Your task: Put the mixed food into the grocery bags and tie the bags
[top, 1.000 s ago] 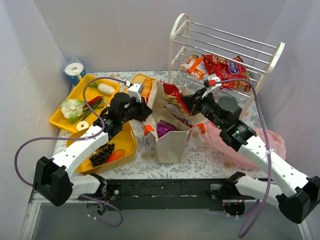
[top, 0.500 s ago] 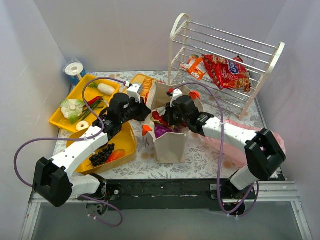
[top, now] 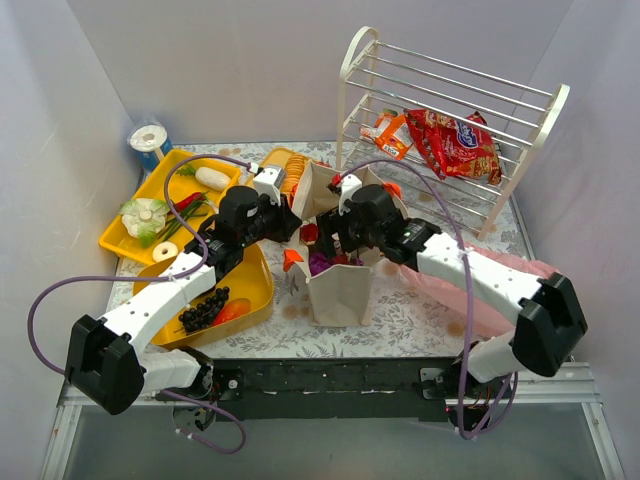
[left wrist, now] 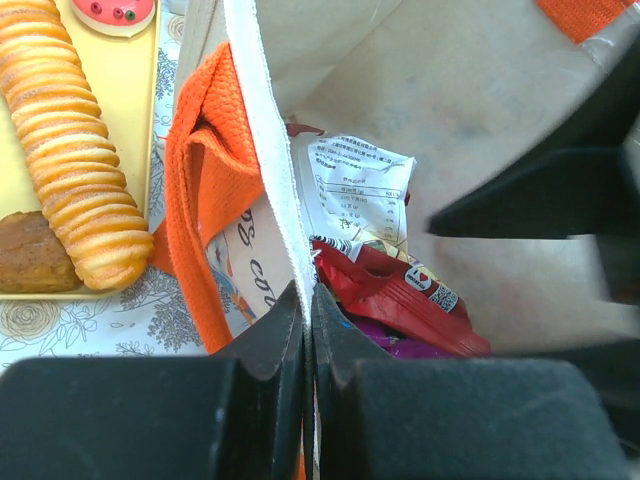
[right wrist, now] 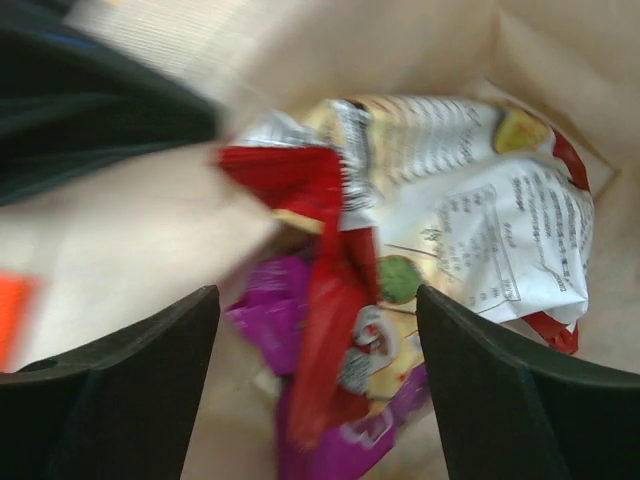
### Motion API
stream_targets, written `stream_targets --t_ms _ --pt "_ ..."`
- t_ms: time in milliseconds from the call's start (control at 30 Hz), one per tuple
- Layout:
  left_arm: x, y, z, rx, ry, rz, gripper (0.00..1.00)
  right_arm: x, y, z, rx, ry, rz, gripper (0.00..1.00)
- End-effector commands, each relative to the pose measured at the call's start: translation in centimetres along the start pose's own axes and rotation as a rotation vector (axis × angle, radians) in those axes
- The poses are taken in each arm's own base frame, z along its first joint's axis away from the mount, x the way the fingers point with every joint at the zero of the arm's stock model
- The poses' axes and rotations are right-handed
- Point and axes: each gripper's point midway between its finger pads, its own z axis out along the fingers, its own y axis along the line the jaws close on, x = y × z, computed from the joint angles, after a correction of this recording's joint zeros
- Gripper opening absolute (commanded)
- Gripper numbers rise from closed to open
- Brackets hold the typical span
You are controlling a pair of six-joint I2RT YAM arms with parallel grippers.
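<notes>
Left gripper (left wrist: 308, 300) pinches our stiff tote's (left wrist: 480, 100) left rim; right gripper (right wrist: 315, 300) gapes over slippery, seemingly loose packets (right wrist: 480, 230), so we'd grab seams.

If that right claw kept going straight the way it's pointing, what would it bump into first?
Most likely the red snack packet on top of the pile inside the beige tote; the open right gripper points down at it, though depth is unclear.

A white wire rack (top: 455, 95) stands back right on the floral surface (top: 400, 325). Yellow trays (top: 258, 288) lie left, with a blue-and-white container (top: 150, 140) behind them.
</notes>
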Motion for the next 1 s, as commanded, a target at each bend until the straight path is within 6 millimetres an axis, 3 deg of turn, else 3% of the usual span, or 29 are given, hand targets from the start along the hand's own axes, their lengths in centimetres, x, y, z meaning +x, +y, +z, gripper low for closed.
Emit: stream_targets --t_ms 0,33,67,133,200,333,400,467,533,700,800,833,867,933,967 --pt "-2.1 -1.1 -1.0 0.025 -0.055 -0.008 0.00 -6.4 5.5 -6.8 -0.224 -0.127 -0.088 0.88" --pt "-2.3 -1.3 -1.2 0.033 -0.058 -0.013 0.00 -7.4 5.5 -8.0 -0.211 -0.152 -0.088 0.91" --pt "-2.4 -1.5 -1.3 0.041 -0.062 -0.013 0.00 -6.7 4.9 -8.6 -0.172 -0.113 -0.080 0.92" --pt "-2.7 -1.6 -1.6 0.042 -0.074 -0.014 0.00 -8.2 2.1 -9.9 -0.020 -0.132 -0.068 0.91" --pt "-2.8 -1.4 -1.6 0.033 -0.078 -0.013 0.02 -7.5 -1.6 -10.5 0.143 -0.094 -0.048 0.91" --pt "-2.9 -1.3 -1.7 0.021 -0.080 -0.015 0.25 -5.5 -7.6 -12.2 0.335 -0.049 0.023 0.90" --pt "-3.0 -1.2 -1.7 0.017 -0.082 -0.020 0.36 -5.0 -9.0 -13.5 0.400 -0.051 0.028 0.91" --pt "-2.9 -1.4 -1.7 0.025 -0.076 -0.022 0.40 -4.3 -9.6 -14.0 0.421 -0.042 0.029 0.91" --pt "-2.7 -1.6 -1.6 0.039 -0.066 -0.021 0.39 -4.0 -10.1 -14.5 0.440 -0.050 0.032 0.91" --pt "-2.6 -2.0 -1.6 0.062 -0.052 -0.021 0.17 -2.0 -12.4 -13.6 0.479 -0.024 0.062 0.85" --pt "-2.7 -2.3 -1.7 0.074 -0.055 -0.030 0.03 -0.9 -14.3 -12.1 0.480 -0.007 0.067 0.57" --pt "-2.5 -2.4 -1.7 0.078 -0.052 -0.039 0.01 -1.1 -14.5 -11.7 0.468 -0.006 0.051 0.33" --pt "-2.6 -2.4 -1.7 0.080 -0.057 -0.045 0.00 -1.4 -14.2 -11.1 0.433 -0.011 0.046 0.20" --pt "-3.0 -2.5 -1.8 0.071 -0.068 -0.086 0.00 -3.2 -14.0 -10.4 0.398 -0.024 0.033 0.02" --pt "-3.3 -2.6 -1.9 0.072 -0.078 -0.100 0.00 -4.2 -13.8 -10.4 0.385 -0.038 0.019 0.01"
